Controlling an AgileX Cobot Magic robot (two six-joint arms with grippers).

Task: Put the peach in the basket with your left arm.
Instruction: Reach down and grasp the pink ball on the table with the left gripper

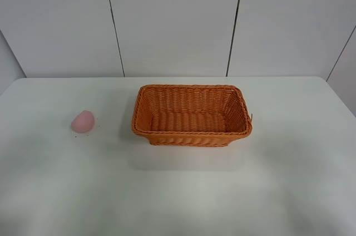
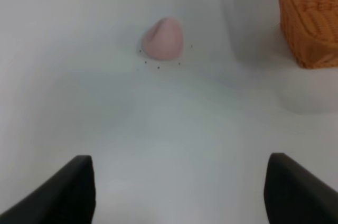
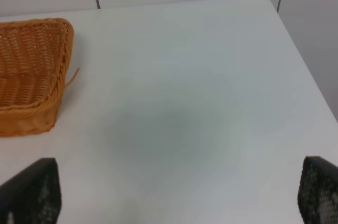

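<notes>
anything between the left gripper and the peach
Only bare table between the left gripper and the peach, plus tiny dark specks at the peach; left wrist view shows it.

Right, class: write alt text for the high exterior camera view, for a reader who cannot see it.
A small pale-pink peach lies on a white table, apart from and to the left of an empty orange wicker basket near the middle. Pale wall panels stand behind the table.

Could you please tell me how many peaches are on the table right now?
1. The peach lies on the table, left of the basket, which looks empty.
</notes>
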